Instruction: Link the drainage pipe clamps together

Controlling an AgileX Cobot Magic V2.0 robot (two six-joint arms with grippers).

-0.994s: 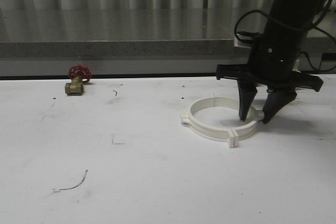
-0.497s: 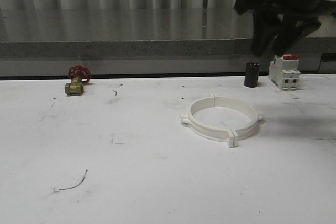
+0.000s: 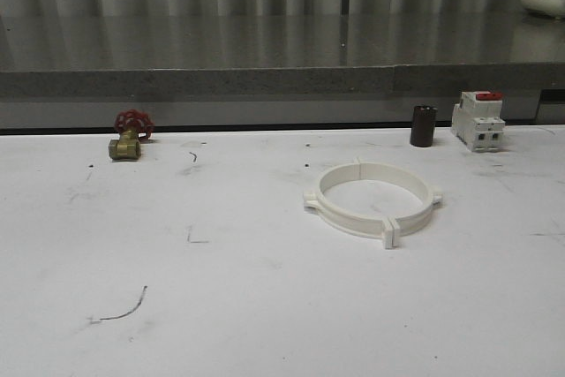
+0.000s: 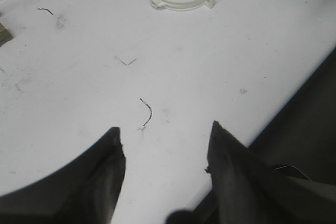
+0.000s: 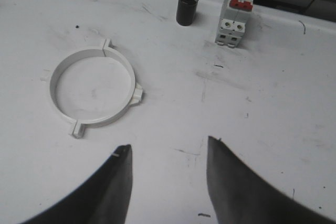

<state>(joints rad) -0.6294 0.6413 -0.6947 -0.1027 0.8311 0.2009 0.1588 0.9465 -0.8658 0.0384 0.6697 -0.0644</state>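
Now the front view: the right arm that was pressing on the drainage pipe clamps [image 3: 372, 199] has lifted clear, leaving them as a closed ring mid-table, so the joining looks done. Left wrist view: left gripper [image 4: 165, 142] spread, well short of the ring. Right wrist view: right gripper [image 5: 168, 153] spread above it, empty.
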